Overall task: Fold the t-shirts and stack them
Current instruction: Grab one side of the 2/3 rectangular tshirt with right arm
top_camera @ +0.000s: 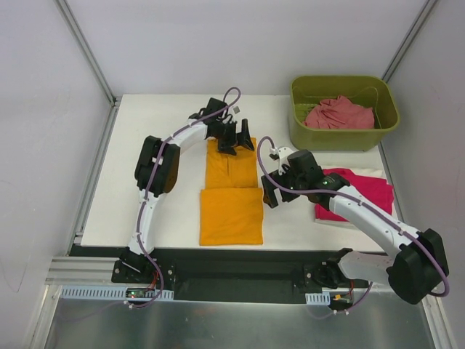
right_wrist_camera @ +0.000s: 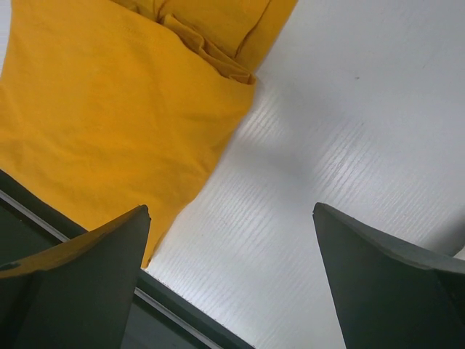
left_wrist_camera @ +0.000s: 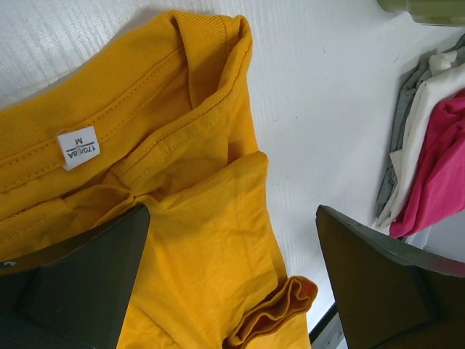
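The orange-yellow t-shirt (top_camera: 231, 211) lay flat in the centre of the top view, partly folded. It formed a narrower strip toward the top of the frame and a wider, squarish panel below it. In the left wrist view its ribbed neckline and a white size label (left_wrist_camera: 78, 147) showed at upper left, with a rumpled fold at the lower edge. The magenta t-shirt (top_camera: 363, 190) lay folded flat at centre right, on white and grey cloth layers (left_wrist_camera: 407, 138). The salmon-pink t-shirt (top_camera: 339, 114) sat crumpled inside the olive-green bin (top_camera: 345, 138) at upper right.
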`<action>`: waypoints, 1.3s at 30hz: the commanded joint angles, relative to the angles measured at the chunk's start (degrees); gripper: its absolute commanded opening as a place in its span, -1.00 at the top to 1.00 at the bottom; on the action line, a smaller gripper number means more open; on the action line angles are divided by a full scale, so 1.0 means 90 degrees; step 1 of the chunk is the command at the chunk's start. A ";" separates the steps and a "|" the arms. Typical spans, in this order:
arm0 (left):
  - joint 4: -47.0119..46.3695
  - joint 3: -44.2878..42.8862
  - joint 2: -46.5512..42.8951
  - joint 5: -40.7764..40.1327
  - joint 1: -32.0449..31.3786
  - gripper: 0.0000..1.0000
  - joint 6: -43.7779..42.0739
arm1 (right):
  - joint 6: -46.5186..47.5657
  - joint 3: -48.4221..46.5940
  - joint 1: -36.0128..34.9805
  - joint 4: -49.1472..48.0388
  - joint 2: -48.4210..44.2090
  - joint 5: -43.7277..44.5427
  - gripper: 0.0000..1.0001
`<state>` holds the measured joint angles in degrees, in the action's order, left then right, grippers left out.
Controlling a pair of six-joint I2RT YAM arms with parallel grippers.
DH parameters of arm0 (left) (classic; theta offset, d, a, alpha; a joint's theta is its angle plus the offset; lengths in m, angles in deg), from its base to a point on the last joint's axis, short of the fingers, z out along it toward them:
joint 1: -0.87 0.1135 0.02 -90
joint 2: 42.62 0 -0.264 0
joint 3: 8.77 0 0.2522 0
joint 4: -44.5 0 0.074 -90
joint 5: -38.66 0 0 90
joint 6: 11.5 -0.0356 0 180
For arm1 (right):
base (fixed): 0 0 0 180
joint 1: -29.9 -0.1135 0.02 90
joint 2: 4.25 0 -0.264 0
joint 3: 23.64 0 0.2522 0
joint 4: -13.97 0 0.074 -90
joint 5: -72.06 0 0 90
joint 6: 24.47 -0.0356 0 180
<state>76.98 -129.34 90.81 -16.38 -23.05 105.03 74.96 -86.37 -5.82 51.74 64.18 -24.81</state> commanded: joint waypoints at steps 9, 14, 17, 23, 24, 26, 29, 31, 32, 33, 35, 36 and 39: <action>0.0312 0.0967 -0.3543 -0.1032 0.0021 -0.99 -0.0506 | -0.0589 0.0431 -0.0200 -0.0089 -0.1927 -0.0534 -0.99; 0.0342 0.2948 -0.5496 -0.2006 -0.0105 -0.99 -0.0018 | 0.0054 0.0617 -0.1281 0.0046 -0.2349 -0.0664 -0.99; 0.0342 0.4315 -0.6551 -0.2350 -0.0154 -0.98 0.0431 | 0.0679 0.0403 -0.2648 0.0203 -0.1843 0.0429 -0.99; 0.0973 0.6602 -0.8622 -0.3629 -0.0028 -0.99 0.0841 | 0.1480 -0.0465 -0.4164 0.0291 0.0198 0.1340 -0.85; 0.1083 0.6758 -0.9001 -0.3824 0.0040 -0.99 0.0919 | 0.1559 -0.0554 -0.4368 0.0214 0.0413 0.1321 -0.82; 0.1211 0.7217 -0.9325 -0.3845 0.0284 -0.99 0.1008 | 0.1812 -0.0672 -0.4497 0.0058 0.0960 0.1253 -0.62; 0.1328 0.7716 -0.9736 -0.4012 0.0741 -0.99 0.1222 | 0.2027 -0.0925 -0.4556 -0.0119 0.1634 0.1028 -0.32; 0.1455 0.7814 -0.9805 -0.4089 0.0967 -0.99 0.1359 | 0.2106 -0.1160 -0.4536 -0.0099 0.2121 0.1047 -0.22; 0.1474 0.7814 -0.9796 -0.4148 0.1085 -0.98 0.1398 | 0.2155 -0.1228 -0.4546 -0.0090 0.2259 0.1105 -0.15; 0.1494 0.7814 -0.9796 -0.4245 0.1144 -0.99 0.1505 | 0.2233 -0.1277 -0.4546 -0.0099 0.2386 0.1106 -0.08; 0.1494 0.7824 -0.9796 -0.4488 0.1222 -0.98 0.1584 | 0.2301 -0.1326 -0.4546 -0.0167 0.2651 0.1047 0.04; 0.1504 0.7824 -0.9776 -0.4558 0.1319 -0.99 0.1642 | 0.2340 -0.1336 -0.4536 -0.0226 0.2796 0.0960 0.04; 0.1504 0.7834 -0.9669 -0.4578 0.1573 -0.99 0.1692 | 0.2370 -0.1385 -0.4536 -0.0256 0.3089 0.0901 0.03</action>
<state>89.90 -59.13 3.03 -54.28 -11.33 117.86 93.85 -96.31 -46.69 50.45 89.44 -15.76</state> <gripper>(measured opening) 0.993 0.481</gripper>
